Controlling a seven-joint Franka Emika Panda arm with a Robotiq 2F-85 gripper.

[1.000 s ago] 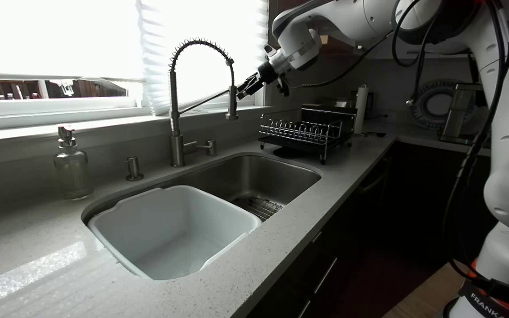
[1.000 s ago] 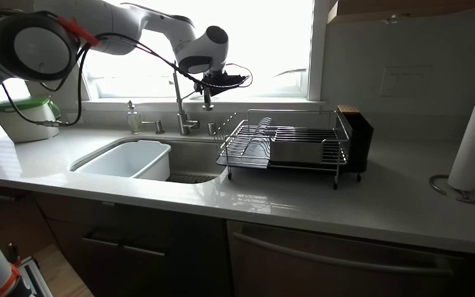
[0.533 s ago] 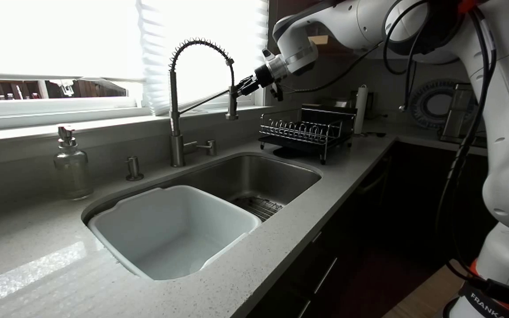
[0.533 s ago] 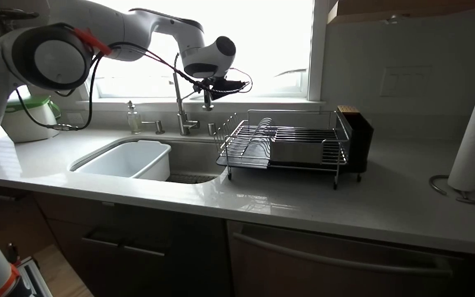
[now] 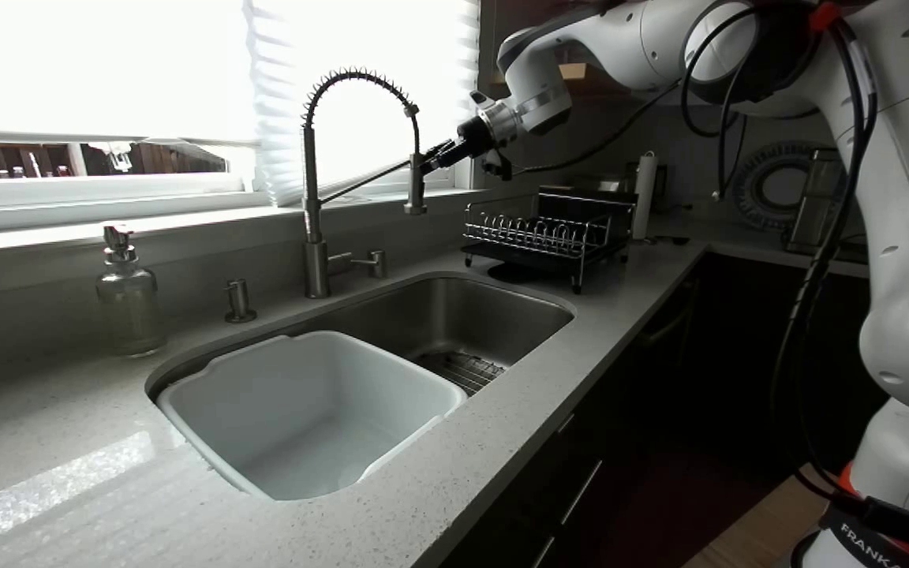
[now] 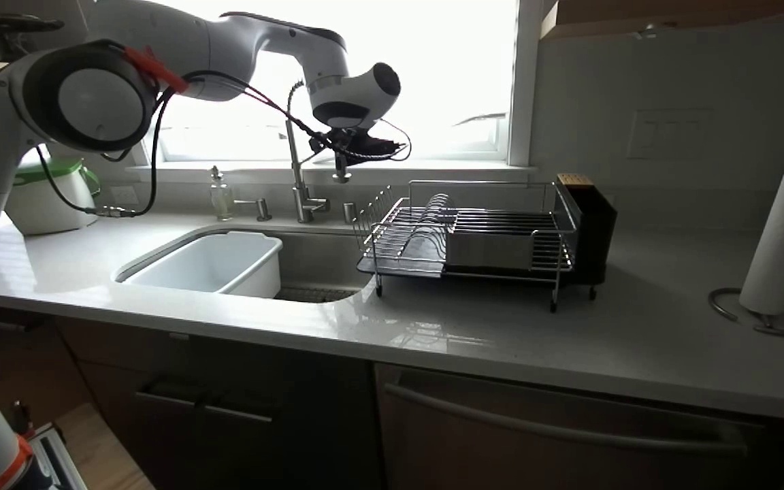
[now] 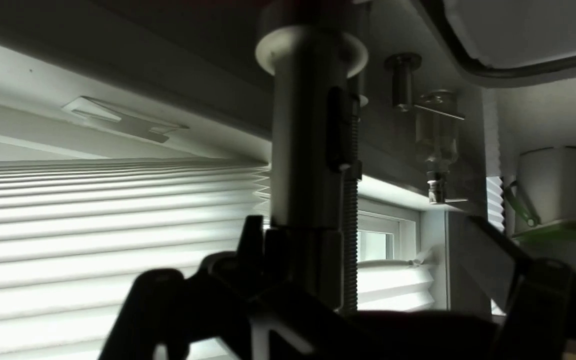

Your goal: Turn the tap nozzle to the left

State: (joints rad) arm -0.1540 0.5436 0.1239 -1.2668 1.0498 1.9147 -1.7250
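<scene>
Tap nozzle (image 5: 415, 185) hangs from the spring-coil faucet (image 5: 311, 181), long axis near vertical, spray end down, right at the gripper (image 7: 365, 222). Fingers (image 7: 252, 237) spread wide; wrist view lines the nozzle up between them, beside one finger, contact unclear. Likely next: close them and grasp it. Only text legible: "FRANK" on the robot's black base band (image 5: 865, 544), end cut off.

White letters (image 5: 869, 544) on the black band (image 5: 857, 546) low on the robot arm (image 5: 908, 308) read "FRANK", the next unclear.
</scene>
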